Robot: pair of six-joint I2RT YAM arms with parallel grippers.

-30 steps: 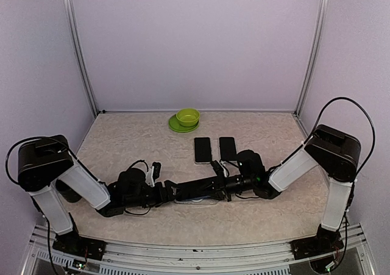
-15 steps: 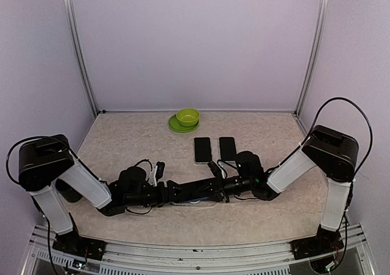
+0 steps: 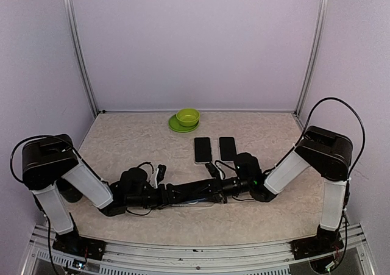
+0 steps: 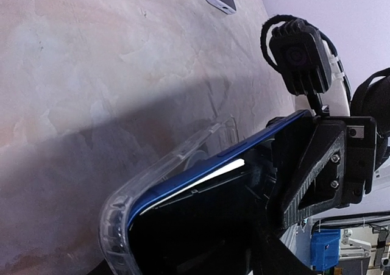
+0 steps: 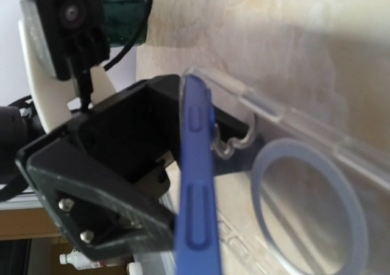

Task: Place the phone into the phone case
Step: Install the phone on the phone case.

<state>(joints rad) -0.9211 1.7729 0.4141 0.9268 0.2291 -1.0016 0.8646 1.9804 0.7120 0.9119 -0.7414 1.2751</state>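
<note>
1. Task items, position. The phone (image 5: 195, 202) was at ctr-front of the counter (image 3: 134, 141), between the two arms, directly above the phone case (image 5: 304, 165).

2. Phone, appearance. Thin slab w/ a blue side band. Right wrist view showed it edge-on, w/ two long side buttons set into the band. Left wrist view showed a dark face and a bright strip along one edge.

3. Phone case, appearance. Clear plastic w/ rounded corners and a raised lip. A pale ring was set in the back panel. The case lay low on the counter, inside face up.

4. Relation. The phone sat at an angle to the case. At the left tool (image 5: 164, 135) end, the phone edge met the case lip. Toward the right tool (image 4: 286, 165), the phone stood clear of the case floor. Not fully seated.

5. Tool state.
- Right tool: jaws together, clamped on the phone's end.
- Left tool: jaws apart, w/ the case end and phone end between them. Contact w/ either could not be determined.

6. Other items. Two dark phones (image 3: 202, 149) lay side by side behind the tools, apart from them. A green bowl (image 3: 187, 116) sat on a green plate (image 3: 175, 126) at the back of the counter.
</note>
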